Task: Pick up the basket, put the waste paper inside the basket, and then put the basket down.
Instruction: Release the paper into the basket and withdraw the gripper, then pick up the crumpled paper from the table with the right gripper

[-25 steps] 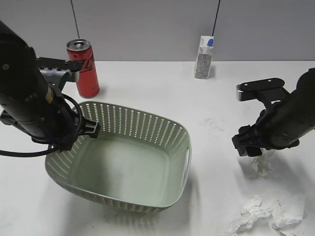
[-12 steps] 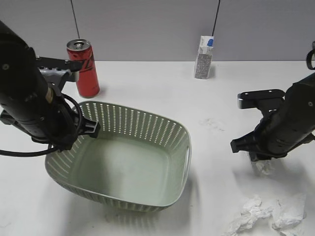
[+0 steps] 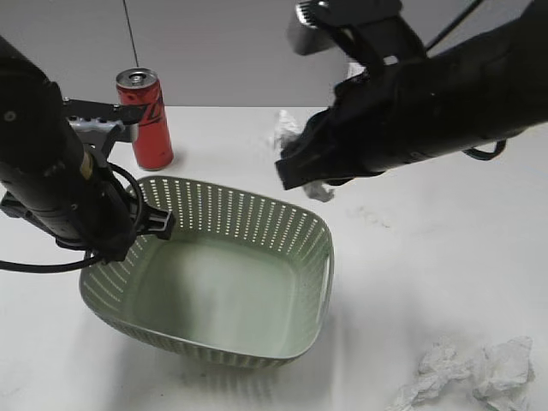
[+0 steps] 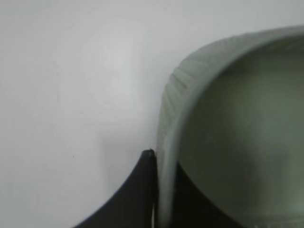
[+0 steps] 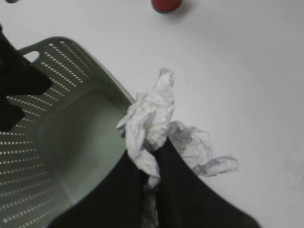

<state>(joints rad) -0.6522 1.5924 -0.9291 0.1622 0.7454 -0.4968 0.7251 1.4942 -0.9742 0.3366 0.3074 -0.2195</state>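
Right gripper [image 5: 151, 164] clenched on a waste paper [image 5: 152, 118] wad: soft, light, crushable. Left gripper [image 4: 159, 190] pinches the stiff basket [image 3: 248, 282] rim at its left.

Left: the pale green slotted plastic basket [image 3: 214, 282] sat tilted on the white table [image 3: 402, 282].
Behind it: a red can [image 3: 145, 120].
Front right: two crumpled white paper wads [image 3: 475, 372].
Above the basket's back rim: a third wad [image 5: 152, 118].

My end effector [image 5: 151, 164] pinches a crumpled white paper wad [image 5: 151, 121] between its dark fingers [image 5: 178, 185]. The wad hangs over the back rim of the green basket [image 5: 61, 123], partly over the white table [image 5: 237, 71]. A red can [image 5: 166, 4] shows at the top edge.
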